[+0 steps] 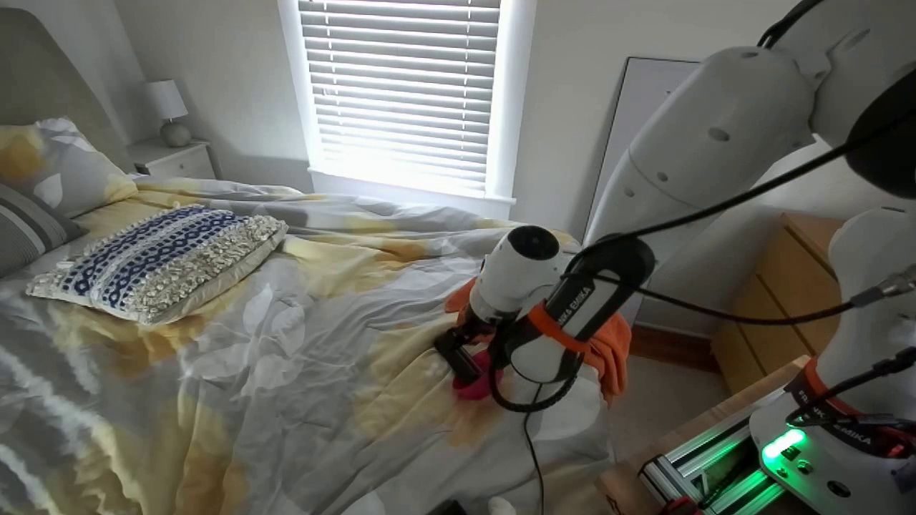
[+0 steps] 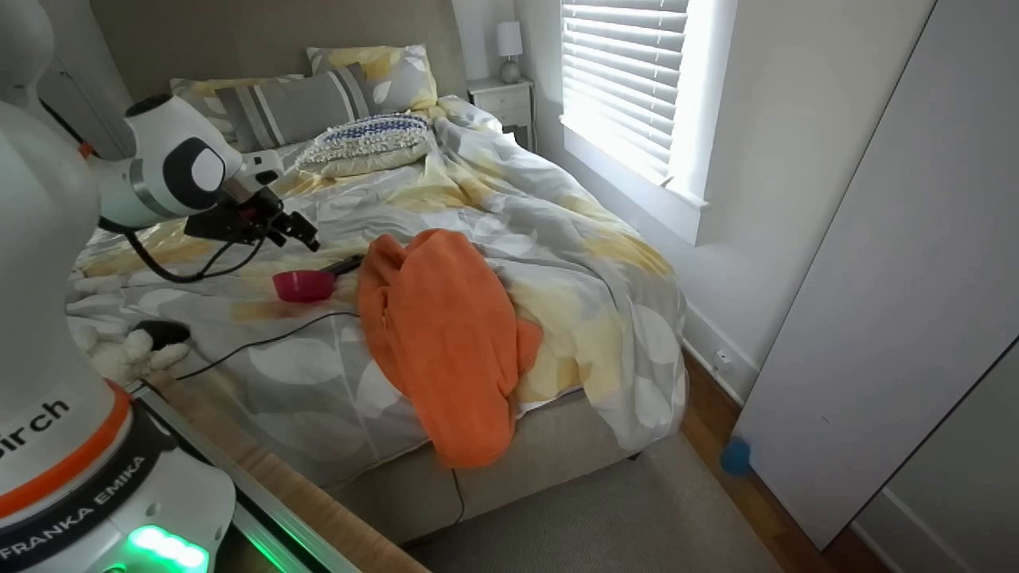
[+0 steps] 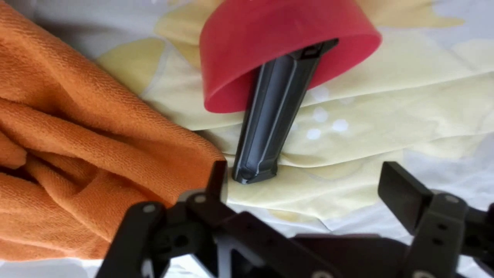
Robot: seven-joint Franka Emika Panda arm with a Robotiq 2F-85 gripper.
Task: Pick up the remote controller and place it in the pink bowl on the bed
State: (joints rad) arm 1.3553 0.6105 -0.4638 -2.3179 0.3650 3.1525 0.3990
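Black fingers (image 3: 403, 195) stand foremost in the wrist view, spread well apart and gripping nothing, so the pincer (image 3: 303, 173) is empty. Just ahead of it lies the free end of the remote controller (image 3: 270, 112), nearer the finger beside the orange cloth (image 3: 127, 173) than the middle of the gap. Its long axis runs away from the pincer, a little aslant, into the pink bowl (image 3: 247, 42) — one end inside, the other jutting past the rim. The coming move turns on that: the fingers face each other across the remote's narrow width, so backing off along its length should leave it undisturbed, while a sideways sweep might hook it and drag the bowl. I judge the placing all but done, unless the remote wants settling deeper. The cloth bunches beside the jutting end — touching or not, I cannot tell. In an exterior view the arm (image 2: 159, 183) holds the pincer higher than bowl and remote, apart from both. Farther up the bed (image 1: 286, 400) sits a blue-patterned cushion (image 1: 157, 261), with a bright window (image 1: 408, 93) beyond it
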